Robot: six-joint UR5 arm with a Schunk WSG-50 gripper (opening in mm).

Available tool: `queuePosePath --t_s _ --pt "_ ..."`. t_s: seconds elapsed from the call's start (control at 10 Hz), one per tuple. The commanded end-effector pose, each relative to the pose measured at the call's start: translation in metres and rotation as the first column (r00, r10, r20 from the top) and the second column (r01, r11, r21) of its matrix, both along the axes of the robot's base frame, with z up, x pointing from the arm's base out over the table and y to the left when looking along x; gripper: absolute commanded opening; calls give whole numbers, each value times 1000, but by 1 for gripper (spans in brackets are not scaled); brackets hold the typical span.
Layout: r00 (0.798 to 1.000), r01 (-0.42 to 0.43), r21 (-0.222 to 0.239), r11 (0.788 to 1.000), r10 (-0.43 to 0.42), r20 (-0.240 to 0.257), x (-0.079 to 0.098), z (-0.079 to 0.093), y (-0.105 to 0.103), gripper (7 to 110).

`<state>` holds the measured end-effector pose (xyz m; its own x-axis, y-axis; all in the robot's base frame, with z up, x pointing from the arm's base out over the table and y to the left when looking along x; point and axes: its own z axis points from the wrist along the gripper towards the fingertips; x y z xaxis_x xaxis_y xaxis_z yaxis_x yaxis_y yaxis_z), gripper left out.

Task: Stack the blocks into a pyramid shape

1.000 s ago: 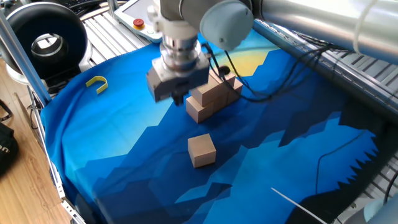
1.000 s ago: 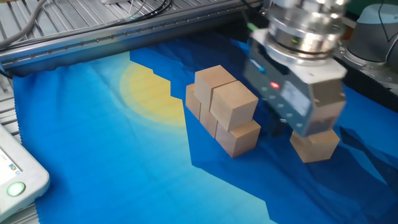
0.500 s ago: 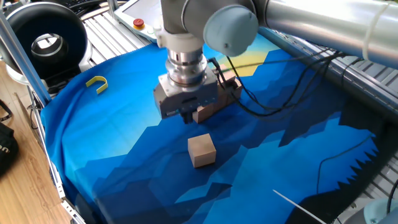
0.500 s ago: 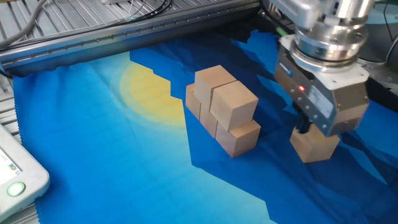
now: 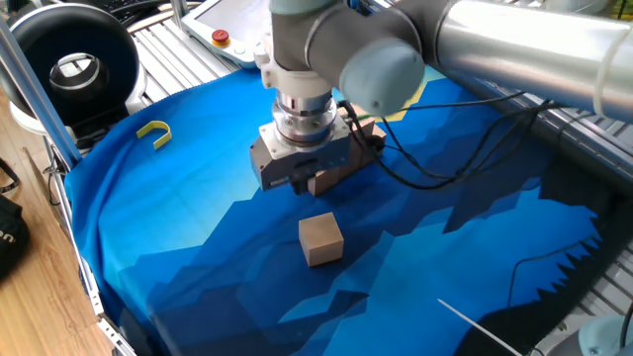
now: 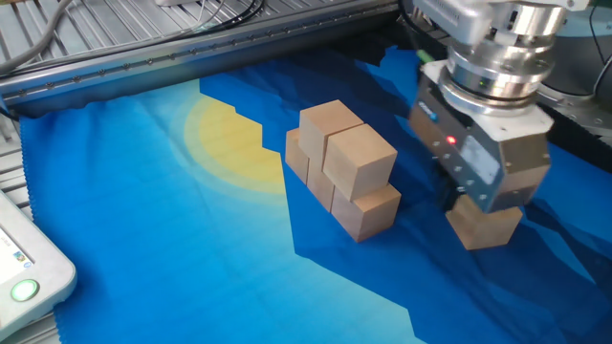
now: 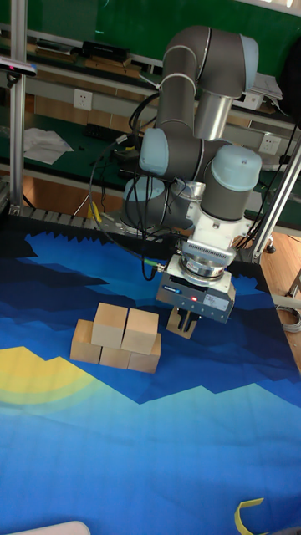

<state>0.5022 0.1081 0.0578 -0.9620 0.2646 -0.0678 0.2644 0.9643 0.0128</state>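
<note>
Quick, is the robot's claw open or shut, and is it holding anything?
End effector: holding nothing that shows; open or closed cannot be told.

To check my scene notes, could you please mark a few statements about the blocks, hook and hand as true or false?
1. The stack has three blocks on its lower row. True.
2. The loose block rests atop the stack. False: it sits on the blue cloth, apart from it.
3. A yellow hook lies on the cloth. True.
4. The hand holds the hook. False: the hook lies alone, far from it.
</note>
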Motion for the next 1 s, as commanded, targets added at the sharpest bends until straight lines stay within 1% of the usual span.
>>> queuePosePath --t_s 0.0,0.1,0.2,0.3,0.4,0.5,0.6,0.7,0.8,0.9 --pt "995 -30 -8 1000 30 100 24 4 -3 7" --pt "996 -17 18 1000 16 83 20 3 3 7" --pt "998 -9 -1 1000 10 54 13 2 -2 7" --pt "1000 7 -2 1000 -7 -2 -1 1 -3 7" --pt "1000 -16 -4 1000 16 -4 -2 1 -3 7" --pt "998 -55 25 998 54 18 3 1 5 22" --pt "997 24 54 998 -21 -71 -18 1 11 22" --pt "991 54 58 997 -47 -124 -31 1 13 22" --pt "987 70 71 995 -58 -150 -37 2 17 22" --pt "984 70 82 994 -55 -170 -42 2 20 66"
